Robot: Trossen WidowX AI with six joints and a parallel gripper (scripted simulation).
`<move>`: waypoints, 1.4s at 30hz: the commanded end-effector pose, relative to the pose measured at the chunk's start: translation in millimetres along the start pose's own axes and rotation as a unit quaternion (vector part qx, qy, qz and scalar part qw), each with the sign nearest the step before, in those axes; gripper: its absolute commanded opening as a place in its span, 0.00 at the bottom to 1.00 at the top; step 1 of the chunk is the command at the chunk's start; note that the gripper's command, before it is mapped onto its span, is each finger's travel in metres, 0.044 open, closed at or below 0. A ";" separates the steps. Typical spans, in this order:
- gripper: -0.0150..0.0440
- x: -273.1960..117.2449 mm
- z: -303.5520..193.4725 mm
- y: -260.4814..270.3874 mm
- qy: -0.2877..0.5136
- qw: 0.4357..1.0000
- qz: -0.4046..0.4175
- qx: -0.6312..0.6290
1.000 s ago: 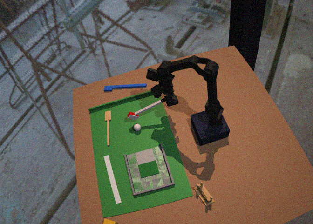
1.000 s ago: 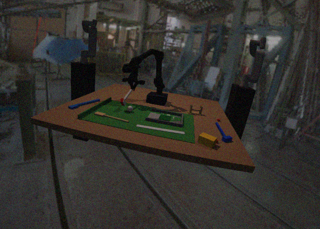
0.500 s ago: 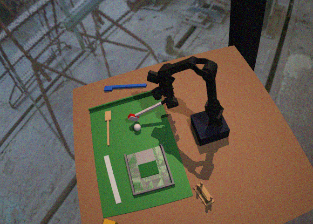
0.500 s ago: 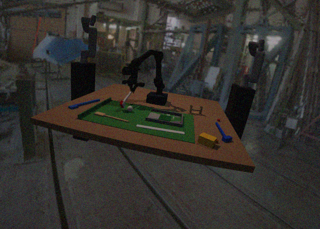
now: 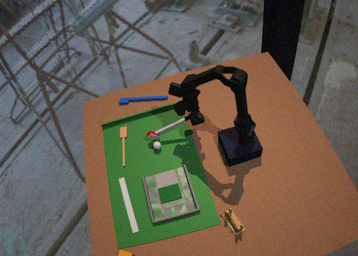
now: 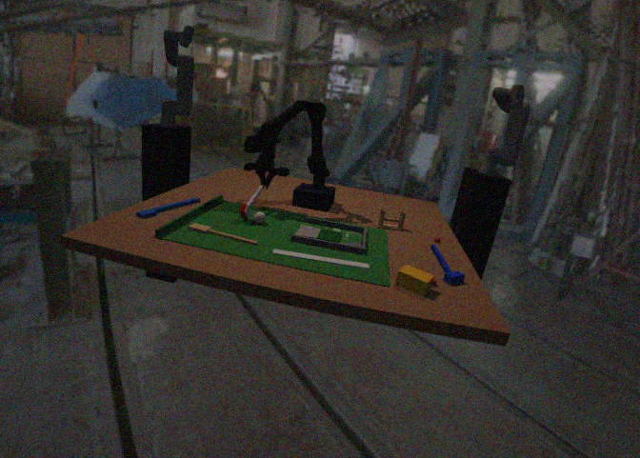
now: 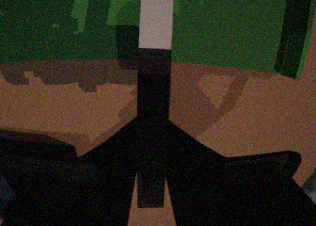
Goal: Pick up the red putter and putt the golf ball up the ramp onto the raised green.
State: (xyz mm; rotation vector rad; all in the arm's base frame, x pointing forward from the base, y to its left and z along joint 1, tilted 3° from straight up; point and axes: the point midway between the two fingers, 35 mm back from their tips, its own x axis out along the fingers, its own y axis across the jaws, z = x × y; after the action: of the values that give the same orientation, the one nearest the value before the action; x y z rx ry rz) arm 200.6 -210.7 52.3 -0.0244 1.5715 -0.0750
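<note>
Wrist view, tool (image 7: 150, 190) clenched on red putter (image 7: 154, 6), head cut off, golf ball (image 5: 156, 145) probably hidden.

A brown table (image 6: 289, 288) is seen carrying a green mat (image 6: 243, 241). The red putter (image 6: 251, 201) is clamped in the gripper (image 6: 266, 176) of the black arm, its red head lowered just beside the white golf ball (image 6: 259, 216). A grey-framed ramp platform (image 6: 330, 236) is set further along the mat. A blue club (image 6: 168, 207), a yellow block (image 6: 414, 279) and a wooden bench (image 6: 391, 219) are placed off the mat.
</note>
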 end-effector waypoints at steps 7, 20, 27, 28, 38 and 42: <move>0.25 0.7 0.9 -16.8 -0.001 1.000 -0.002 0.000; 0.25 3.0 -0.5 -27.9 0.001 1.000 -0.001 0.002; 0.25 0.4 9.5 30.6 -0.001 1.000 0.001 0.001; 0.25 0.3 9.8 43.3 -0.001 1.000 0.001 0.001; 0.25 2.9 0.6 108.1 -0.002 1.000 0.003 -0.001; 0.25 -5.3 1.5 107.6 -0.002 1.000 0.003 -0.001</move>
State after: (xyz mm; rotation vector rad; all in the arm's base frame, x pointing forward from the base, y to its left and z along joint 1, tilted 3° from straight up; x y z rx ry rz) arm 204.8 -106.4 43.6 -0.0195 1.5783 -0.0599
